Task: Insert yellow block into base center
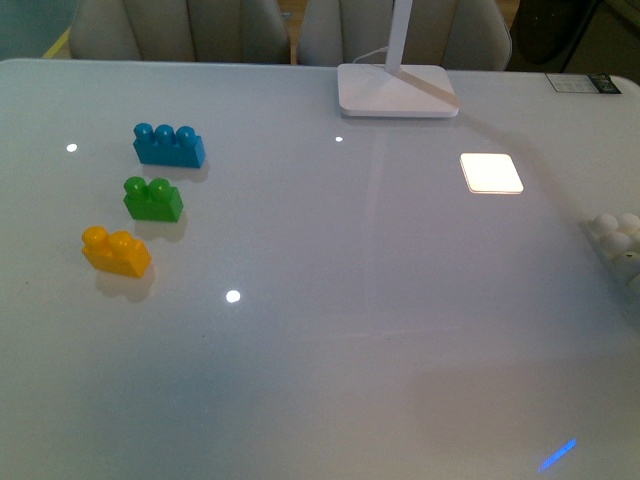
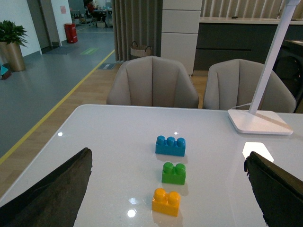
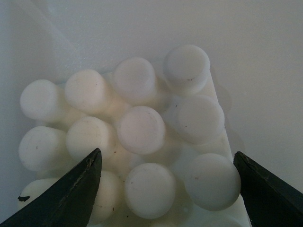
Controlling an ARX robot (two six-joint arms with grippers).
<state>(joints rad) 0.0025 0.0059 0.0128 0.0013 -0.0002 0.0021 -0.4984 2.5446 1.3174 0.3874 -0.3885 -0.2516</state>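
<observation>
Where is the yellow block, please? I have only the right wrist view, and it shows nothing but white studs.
Observer: The yellow block lies at the left of the table, nearest the robot in a row of three bricks.
Operator: Which bricks lie beyond it?
Observer: A green brick, then a blue brick, each standing apart from the next.
Operator: Is the left gripper holding the block?
Observer: No. The left gripper is open and holds nothing, with the row lying ahead of it.
</observation>
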